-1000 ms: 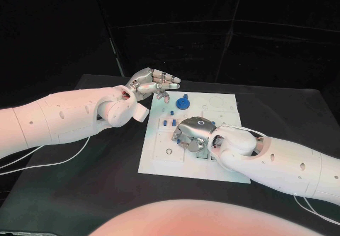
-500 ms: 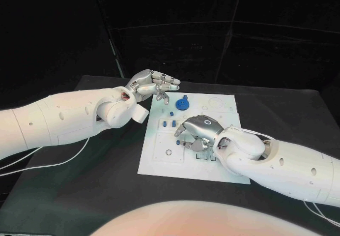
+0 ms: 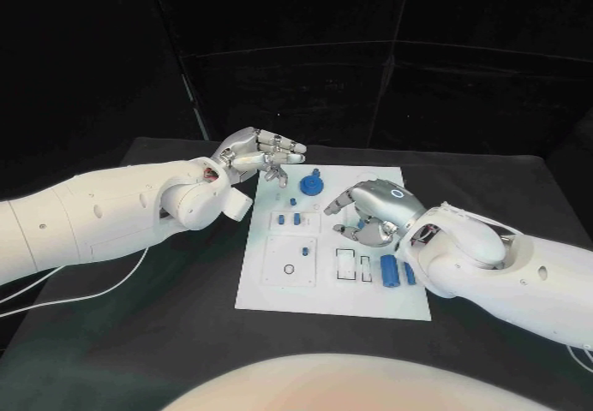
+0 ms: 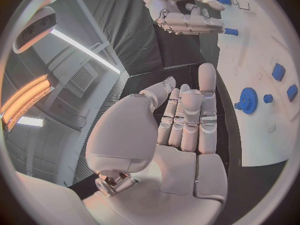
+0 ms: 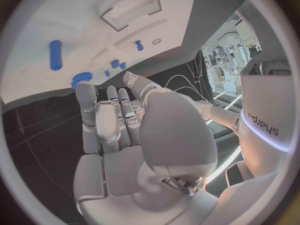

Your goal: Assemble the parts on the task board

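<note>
Your left hand [image 3: 257, 154] floats by the far left corner of the task board [image 3: 287, 291], fingers curled together, holding nothing. Your right hand [image 3: 371, 210] hangs over the board's middle, fingers bent, empty too. The blue gear [image 3: 310, 182] sits between them, and a long blue part [image 3: 388, 270] lies near the right hand.

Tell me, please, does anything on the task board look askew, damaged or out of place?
Nothing stands out: the task board lies flat, the blue parts sit on it, and both hands hold nothing.
</note>
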Controlling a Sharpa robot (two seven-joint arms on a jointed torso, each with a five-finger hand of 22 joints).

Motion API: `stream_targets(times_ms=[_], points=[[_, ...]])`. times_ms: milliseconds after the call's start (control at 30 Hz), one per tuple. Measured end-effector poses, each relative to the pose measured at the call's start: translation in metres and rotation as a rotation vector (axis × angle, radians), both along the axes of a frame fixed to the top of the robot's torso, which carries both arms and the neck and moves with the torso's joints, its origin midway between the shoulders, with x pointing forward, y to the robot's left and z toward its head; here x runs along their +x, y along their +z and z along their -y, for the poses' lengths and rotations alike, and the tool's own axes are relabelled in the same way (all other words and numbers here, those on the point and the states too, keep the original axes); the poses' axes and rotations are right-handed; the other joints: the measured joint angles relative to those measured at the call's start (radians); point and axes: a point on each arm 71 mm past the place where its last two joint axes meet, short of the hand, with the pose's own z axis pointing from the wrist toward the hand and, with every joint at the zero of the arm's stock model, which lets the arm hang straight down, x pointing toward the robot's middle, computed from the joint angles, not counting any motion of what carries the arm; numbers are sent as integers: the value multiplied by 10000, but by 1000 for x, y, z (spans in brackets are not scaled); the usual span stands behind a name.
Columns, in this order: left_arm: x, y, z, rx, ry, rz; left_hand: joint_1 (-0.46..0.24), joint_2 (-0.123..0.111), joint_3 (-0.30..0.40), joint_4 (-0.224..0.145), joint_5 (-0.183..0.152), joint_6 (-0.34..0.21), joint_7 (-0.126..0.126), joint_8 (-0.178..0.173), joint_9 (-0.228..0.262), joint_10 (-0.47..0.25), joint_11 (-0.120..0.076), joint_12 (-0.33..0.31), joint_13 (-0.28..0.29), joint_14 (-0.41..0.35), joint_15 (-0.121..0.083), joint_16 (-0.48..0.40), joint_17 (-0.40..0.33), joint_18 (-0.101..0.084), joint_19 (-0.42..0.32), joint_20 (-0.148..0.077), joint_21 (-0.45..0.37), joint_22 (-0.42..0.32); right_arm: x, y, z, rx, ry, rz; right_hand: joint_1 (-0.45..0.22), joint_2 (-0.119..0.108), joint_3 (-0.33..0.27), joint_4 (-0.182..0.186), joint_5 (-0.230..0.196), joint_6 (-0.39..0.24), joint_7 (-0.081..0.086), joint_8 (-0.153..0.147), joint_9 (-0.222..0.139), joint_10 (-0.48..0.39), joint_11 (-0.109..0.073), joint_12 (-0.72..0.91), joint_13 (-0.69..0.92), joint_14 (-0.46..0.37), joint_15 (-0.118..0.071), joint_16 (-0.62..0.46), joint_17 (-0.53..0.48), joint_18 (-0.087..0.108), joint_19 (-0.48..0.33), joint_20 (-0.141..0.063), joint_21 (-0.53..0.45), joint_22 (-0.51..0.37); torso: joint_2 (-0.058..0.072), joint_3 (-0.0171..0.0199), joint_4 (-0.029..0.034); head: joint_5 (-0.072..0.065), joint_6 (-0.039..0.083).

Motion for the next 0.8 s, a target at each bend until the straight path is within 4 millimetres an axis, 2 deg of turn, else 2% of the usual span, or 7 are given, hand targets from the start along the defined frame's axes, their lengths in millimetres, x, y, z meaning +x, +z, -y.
stream_targets(times_ms=[67, 133, 300, 400, 533, 733, 800], points=[[0, 0, 0, 0, -12, -11, 0, 0, 0, 0, 0, 0, 0, 0, 0, 0, 0, 0, 0, 0, 0, 0, 0, 1, 0, 0, 0, -5, 5, 3, 9, -107, -261, 84, -38, -38, -46, -8, 0, -50, 51, 0, 0, 0, 0, 3, -3, 0, 0, 0, -31, -1, 0, 0, 0, -24, 1, 0, 3, -35, 29], [0, 0, 0, -3, -23, -16, 0, 0, 0, 0, 0, 0, 0, 0, 0, 0, 0, 0, 0, 0, 0, 0, 0, 0, 0, 0, 0, -11, 8, 5, 17, -234, -495, 153, -79, -79, -74, 20, 0, -117, 14, 0, -3, 0, 0, 39, -25, 0, 0, 0, -69, 0, 0, 0, 0, -64, 9, 1, 6, -65, 52], [-1, -2, 0, -2, -45, -44, 0, 0, 0, 0, 0, 0, 0, 0, 0, 0, 0, 0, 0, 0, 0, 0, 1, 1, 0, 0, 0, -10, 13, 5, 25, -566, -807, 205, -79, -80, -344, 128, -391, -547, 62, 0, -21, -4, 4, 87, -80, 0, 0, 0, -160, 0, 0, 0, -72, -129, 19, 5, 17, -91, 82], [-1, -2, 0, -5, -53, -46, 0, 0, 0, 0, 0, 0, 0, 0, 0, 0, 0, 0, 0, 0, 0, 0, 1, 0, 0, 0, 0, -10, 15, 4, 28, -766, -936, 189, -117, -118, -533, 203, -679, -741, 100, 0, -21, -154, 78, 87, -80, 0, 0, 0, -207, 0, 35, 36, -133, -174, 24, 8, 23, -95, 94], [-1, -2, 0, -5, -56, -49, 0, 0, 0, 0, 0, 0, 0, 0, 0, 0, 0, 0, 0, 0, 0, 0, 1, 0, 0, 0, 0, -9, 18, 1, 31, -1146, -1106, 73, -117, -118, -1031, 408, -1177, -936, 169, 0, -21, -340, 119, 140, -79, -19, 19, -50, -297, 1, 57, 58, -235, -273, 25, 8, 26, -95, 92], [-1, -2, 0, -5, -58, -51, 0, 0, 1, 0, 0, 0, 0, 0, 0, 0, 0, 0, 0, 0, 0, 0, 1, 0, 0, 0, 0, -9, 22, -5, 32, -1704, -1269, -207, -27, -85, -2210, 970, -1221, -1078, 311, 0, -20, -417, 196, 343, -79, -34, 107, -51, -412, 0, 125, 126, -344, -363, 25, 7, 26, -96, 85], [-1, -2, 0, -4, -57, -52, 0, 0, 1, 0, 0, 0, 0, 0, 0, 0, 0, 0, 0, 0, 0, 0, 1, 0, 0, 0, 0, -9, 24, -6, 32, -1852, -1328, -288, 58, -5, -2333, 1093, -1221, -1078, 311, 0, -20, -417, 196, 387, -78, -34, 107, -50, -437, 0, 125, 126, -349, -364, 25, 7, 26, -96, 85]])
